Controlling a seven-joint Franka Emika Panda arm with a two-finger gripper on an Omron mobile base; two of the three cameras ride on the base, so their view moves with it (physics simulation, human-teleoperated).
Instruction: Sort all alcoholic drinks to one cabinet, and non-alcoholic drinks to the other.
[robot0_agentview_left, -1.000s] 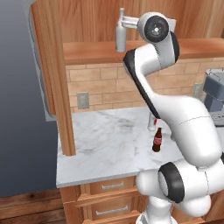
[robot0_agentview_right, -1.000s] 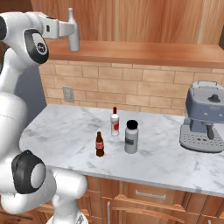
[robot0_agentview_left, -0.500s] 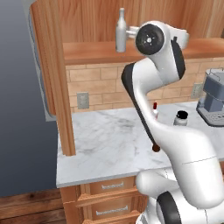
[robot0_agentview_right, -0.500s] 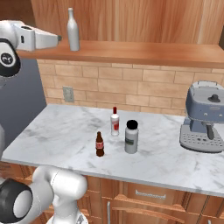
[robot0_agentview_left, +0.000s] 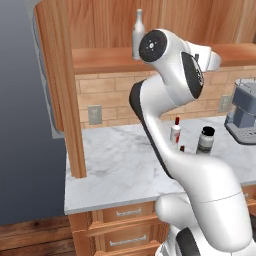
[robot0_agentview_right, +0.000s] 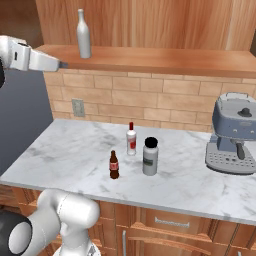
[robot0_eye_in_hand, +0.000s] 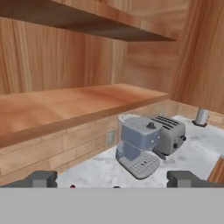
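Gripper: we see the gripper (robot0_eye_in_hand: 112, 180) in the hand view with its two dark fingertips (robot0_eye_in_hand: 40, 178) standing wide apart at the bottom, released, and nothing between them.
Silver-grey bottle: we find the wine-shaped silver-grey bottle (robot0_agentview_right: 83, 34) upright on the lower shelf of the open wall cabinet (robot0_agentview_right: 165, 59); it also shows behind the arm from the left side (robot0_agentview_left: 138, 34).
White bottle: the white bottle with a red cap (robot0_agentview_right: 131, 139) stands upright on the marble counter (robot0_agentview_right: 65, 155), near the brick wall.
Cola bottle: the small dark brown cola bottle (robot0_agentview_right: 114, 165) stands upright on the counter, in front of the white bottle and a little to its left, apart from it.
Short bottle: a short grey bottle with a black cap (robot0_agentview_right: 150, 156) stands just right of the cola bottle, not touching it.
Coffee machine: a blue-grey espresso machine (robot0_agentview_right: 234, 134) is at the right end of the counter; in the hand view we see a grey toaster (robot0_eye_in_hand: 172, 134) just beside it.
Cabinet door: the door (robot0_agentview_left: 59, 85) hangs open at the left.
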